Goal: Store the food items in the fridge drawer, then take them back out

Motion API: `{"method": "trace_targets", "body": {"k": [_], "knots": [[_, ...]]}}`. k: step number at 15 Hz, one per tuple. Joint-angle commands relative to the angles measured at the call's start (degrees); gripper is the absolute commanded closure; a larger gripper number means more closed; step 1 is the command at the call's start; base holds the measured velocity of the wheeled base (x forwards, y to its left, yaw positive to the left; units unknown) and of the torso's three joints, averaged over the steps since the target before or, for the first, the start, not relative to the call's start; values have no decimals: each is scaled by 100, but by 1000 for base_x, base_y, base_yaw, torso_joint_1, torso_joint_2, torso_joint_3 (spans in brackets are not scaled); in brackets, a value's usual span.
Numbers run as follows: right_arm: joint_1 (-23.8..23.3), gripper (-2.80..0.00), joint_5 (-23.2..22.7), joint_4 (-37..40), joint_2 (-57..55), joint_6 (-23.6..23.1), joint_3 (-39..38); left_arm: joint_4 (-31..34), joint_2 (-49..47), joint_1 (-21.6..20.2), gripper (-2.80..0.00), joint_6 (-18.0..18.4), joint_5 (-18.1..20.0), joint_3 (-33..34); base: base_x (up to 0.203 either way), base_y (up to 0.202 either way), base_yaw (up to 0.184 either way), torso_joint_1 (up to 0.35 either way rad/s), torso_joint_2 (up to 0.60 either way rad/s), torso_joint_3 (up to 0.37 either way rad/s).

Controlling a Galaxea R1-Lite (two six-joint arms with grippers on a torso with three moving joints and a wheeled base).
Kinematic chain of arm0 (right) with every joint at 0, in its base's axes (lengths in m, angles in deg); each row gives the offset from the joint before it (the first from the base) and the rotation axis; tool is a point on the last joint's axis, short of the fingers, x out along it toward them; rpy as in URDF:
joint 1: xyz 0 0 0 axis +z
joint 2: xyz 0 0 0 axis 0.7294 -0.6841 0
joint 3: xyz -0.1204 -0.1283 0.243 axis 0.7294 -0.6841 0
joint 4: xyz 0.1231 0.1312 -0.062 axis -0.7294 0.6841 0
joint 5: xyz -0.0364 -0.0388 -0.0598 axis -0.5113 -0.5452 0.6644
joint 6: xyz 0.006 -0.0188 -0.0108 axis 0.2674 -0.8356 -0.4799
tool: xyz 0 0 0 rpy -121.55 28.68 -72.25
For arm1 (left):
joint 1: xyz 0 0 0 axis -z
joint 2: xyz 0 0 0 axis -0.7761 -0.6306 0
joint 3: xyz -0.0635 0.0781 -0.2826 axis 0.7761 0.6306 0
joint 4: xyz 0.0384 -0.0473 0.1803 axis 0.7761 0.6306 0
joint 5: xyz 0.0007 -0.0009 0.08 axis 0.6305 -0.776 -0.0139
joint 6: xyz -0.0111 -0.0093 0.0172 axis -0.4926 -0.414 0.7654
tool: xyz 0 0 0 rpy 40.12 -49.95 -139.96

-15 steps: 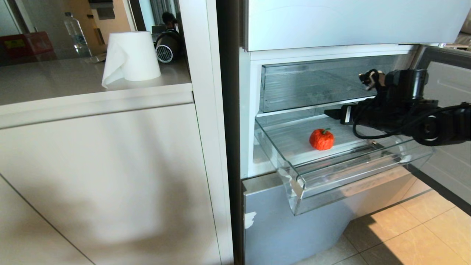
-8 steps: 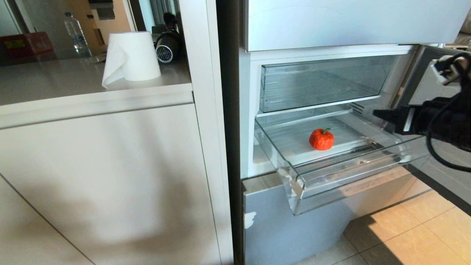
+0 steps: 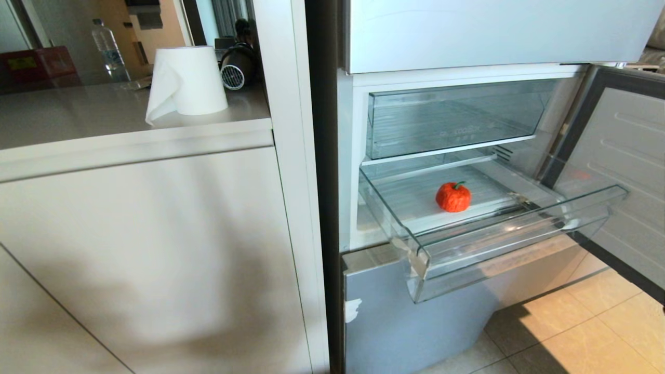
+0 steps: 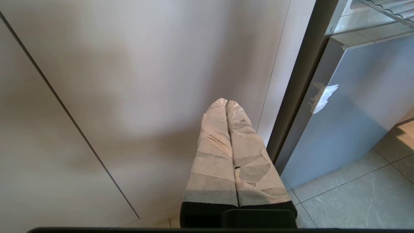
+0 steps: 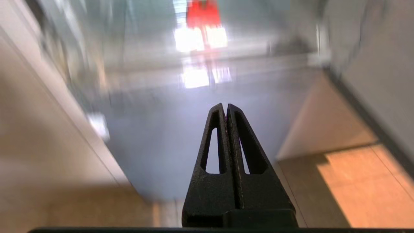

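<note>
Kitchen floor [image 3: 582, 332]: pale tiles, sunlit patch at lower right beneath the open fridge.
Cabinet run [image 3: 156, 249]: plain off-white fronts filling the left half of the head view, topped by a grey counter [image 3: 78, 111].
Fridge [image 3: 415, 322]: grey lower front, middle compartment open, its door [image 3: 623, 171] swung out to the right.
Upper clear drawer [image 3: 447, 119]: flat-fronted, pushed in, above the pulled-out one.
Fridge drawer [image 3: 499, 246]: wide, shallow, clear plastic with ribbed floor and stepped front lip; pulled well out over the grey front.
Paper towel roll [image 3: 187, 80]: white, upright on the counter, a loose sheet hanging at its left.
Water bottle [image 3: 106, 49]: clear, standing far back on the counter.
Left gripper [image 4: 226, 102]: tape-wrapped fingers pressed together, nothing between them, low beside the cabinet front near the fridge's edge.
Right gripper [image 5: 224, 105]: black fingers closed tip to tip, empty, outside the head view, aimed at the grey fridge front below the drawer.
Food item [image 3: 453, 197]: round red-orange fruit with green stem, resting on the drawer's ribbed floor near the middle; a red blur [image 5: 203, 14] in the right wrist view.
</note>
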Motion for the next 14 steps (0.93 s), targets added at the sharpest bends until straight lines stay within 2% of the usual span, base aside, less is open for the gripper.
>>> {"method": "trace_targets", "body": {"k": [1, 3, 6, 8, 9, 14], "knots": [[-169, 0, -33, 150, 1541, -155, -890, 1, 1, 0, 0, -2, -4, -1, 0, 0, 0, 0, 0, 0], [-303, 0, -66, 750, 2081, -345, -1072, 1, 1, 0, 0, -2, -5, -1, 0, 0, 0, 0, 0, 0], [-244, 0, -64, 1299, 3022, -450, -1071, 1, 1, 0, 0, -2, -4, -1, 0, 0, 0, 0, 0, 0], [-217, 0, 91, 1768, 3289, -498, -1098, 1, 1, 0, 0, -2, -4, -1, 0, 0, 0, 0, 0, 0], [-206, 0, 217, 1767, 3275, -516, -1107, 1, 1, 0, 0, -2, -4, -1, 0, 0, 0, 0, 0, 0], [-206, 0, 235, 1767, 3275, -464, -1107, 1, 1, 0, 0, -2, -4, -1, 0, 0, 0, 0, 0, 0]]}}
